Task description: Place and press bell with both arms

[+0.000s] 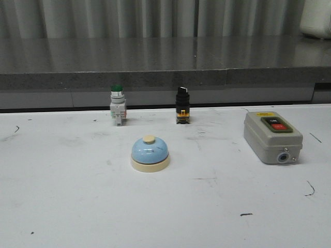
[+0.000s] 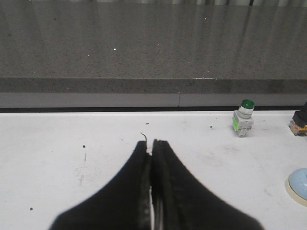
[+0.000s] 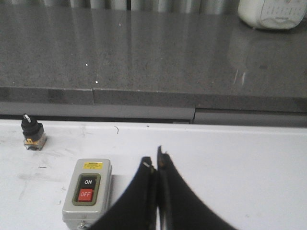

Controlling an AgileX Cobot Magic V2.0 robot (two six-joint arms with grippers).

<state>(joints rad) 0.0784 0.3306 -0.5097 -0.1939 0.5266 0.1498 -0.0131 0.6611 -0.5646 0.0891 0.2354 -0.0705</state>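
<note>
While both arms were off the table's middle, the bell (image 1: 150,153) stood untouched on its base.

In the front view the bell sat upright near the centre of the white table (image 1: 62,206), its cream button pointing straight up, so its axis was vertical and ready for a press from above; no arm showed there. Behind it stood a green-capped push button (image 1: 117,105) and a black selector switch (image 1: 182,105), and a grey switch box (image 1: 272,137) lay well apart on the right. In the left wrist view the left gripper (image 2: 151,147) had its fingers together, holding nothing, the bell at the frame's edge. In the right wrist view the right gripper (image 3: 157,163) was likewise pressed together and empty, just beside the grey box, in motion.
</note>
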